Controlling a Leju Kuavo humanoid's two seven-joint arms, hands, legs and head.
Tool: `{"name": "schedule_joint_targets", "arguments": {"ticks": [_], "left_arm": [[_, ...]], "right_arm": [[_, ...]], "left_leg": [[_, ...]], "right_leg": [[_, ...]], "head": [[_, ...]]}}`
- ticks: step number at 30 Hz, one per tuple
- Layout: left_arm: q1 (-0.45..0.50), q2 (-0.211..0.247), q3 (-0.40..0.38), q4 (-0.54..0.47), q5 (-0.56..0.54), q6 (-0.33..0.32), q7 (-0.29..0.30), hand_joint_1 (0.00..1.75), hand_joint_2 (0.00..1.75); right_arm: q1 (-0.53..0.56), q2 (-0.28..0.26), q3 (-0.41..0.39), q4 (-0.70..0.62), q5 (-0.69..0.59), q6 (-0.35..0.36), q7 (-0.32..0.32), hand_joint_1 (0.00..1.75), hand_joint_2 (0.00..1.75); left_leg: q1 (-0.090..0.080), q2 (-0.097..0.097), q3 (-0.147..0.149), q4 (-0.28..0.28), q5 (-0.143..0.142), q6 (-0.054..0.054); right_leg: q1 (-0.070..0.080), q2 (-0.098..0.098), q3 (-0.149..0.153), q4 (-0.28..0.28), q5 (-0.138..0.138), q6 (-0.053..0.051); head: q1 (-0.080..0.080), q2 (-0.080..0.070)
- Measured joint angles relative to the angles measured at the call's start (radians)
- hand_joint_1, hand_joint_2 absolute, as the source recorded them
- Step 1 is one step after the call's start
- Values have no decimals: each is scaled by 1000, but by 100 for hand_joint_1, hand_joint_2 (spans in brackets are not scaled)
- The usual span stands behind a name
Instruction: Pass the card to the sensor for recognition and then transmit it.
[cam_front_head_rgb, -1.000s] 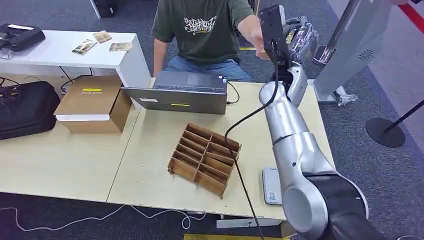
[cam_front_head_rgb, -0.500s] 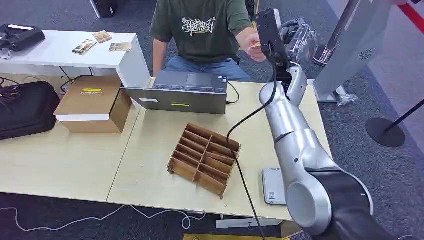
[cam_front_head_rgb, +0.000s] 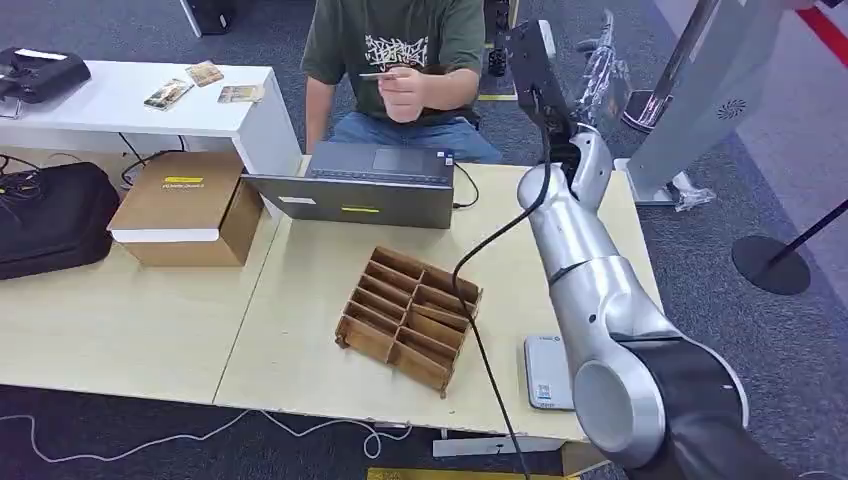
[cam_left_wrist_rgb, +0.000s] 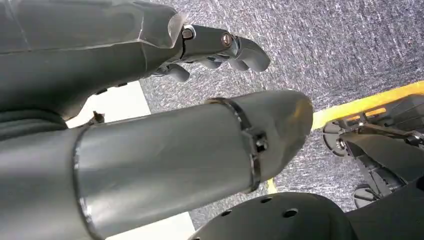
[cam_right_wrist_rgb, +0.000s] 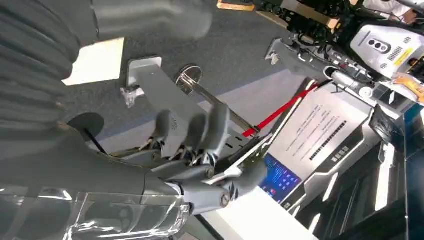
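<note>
A seated person in a green shirt holds the card (cam_front_head_rgb: 378, 74) in front of the chest, apart from my hands. My right hand (cam_front_head_rgb: 598, 58) is raised high past the table's far edge, to the right of that person. In the right wrist view my right hand (cam_right_wrist_rgb: 200, 150) has its fingers apart and nothing between them. The white sensor (cam_front_head_rgb: 547, 372) lies flat near the table's front edge, beside my right arm. In the left wrist view my left hand (cam_left_wrist_rgb: 220, 47) hangs over the carpet, holding nothing, with its fingers loosely bent.
A wooden divided tray (cam_front_head_rgb: 408, 316) sits mid-table. A laptop (cam_front_head_rgb: 365, 185) stands at the far edge before the person, with a cardboard box (cam_front_head_rgb: 185, 205) and a black bag (cam_front_head_rgb: 50, 215) to the left. More cards (cam_front_head_rgb: 170, 95) lie on a white side table (cam_front_head_rgb: 120, 110). A grey kiosk (cam_front_head_rgb: 700, 100) stands at the right.
The person's hand met my raised right hand, took the card and drew it back to the chest. My right hand stays raised, now holding nothing.
</note>
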Motion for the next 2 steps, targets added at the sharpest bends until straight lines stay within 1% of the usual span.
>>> {"name": "schedule_joint_targets", "arguments": {"ticks": [2], "left_arm": [[0,1,0,0,2,0,0,0,0]], "right_arm": [[0,0,0,0,1,-1,-8,0,175]], "left_leg": [[0,0,0,0,0,0]], "right_leg": [[0,0,0,0,0,0]], "head": [[0,0]]}}
